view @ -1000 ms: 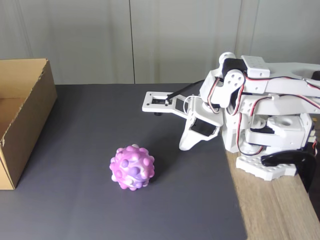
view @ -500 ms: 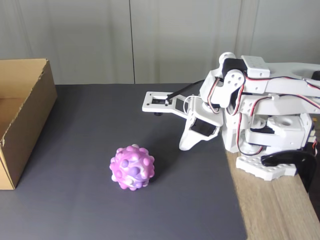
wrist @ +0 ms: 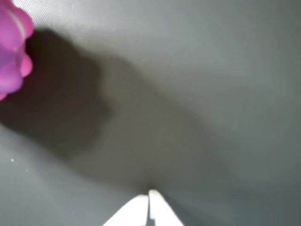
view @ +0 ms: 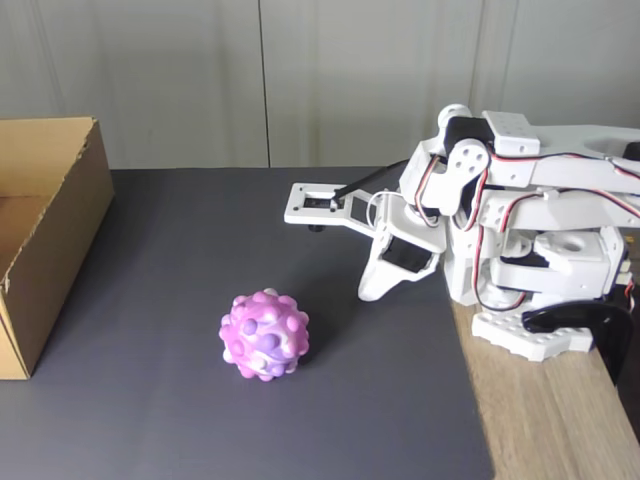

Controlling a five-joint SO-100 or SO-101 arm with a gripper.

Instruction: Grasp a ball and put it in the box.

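No readable text, labels, brands, numbers or signs in either view

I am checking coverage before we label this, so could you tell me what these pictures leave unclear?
- The box: cut off by the fixed view's left edge, so much of its inside is unseen.
- The ball: only a blurred sliver at the wrist view's left edge.
- The gripper: only blurred fingertips at the wrist view's bottom edge.

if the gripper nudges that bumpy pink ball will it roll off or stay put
The ball is round and sits free on the flat dark mat, so it would probably roll, though its bumps may stop it soon. Those bumps look soft and should help the fingers grip.
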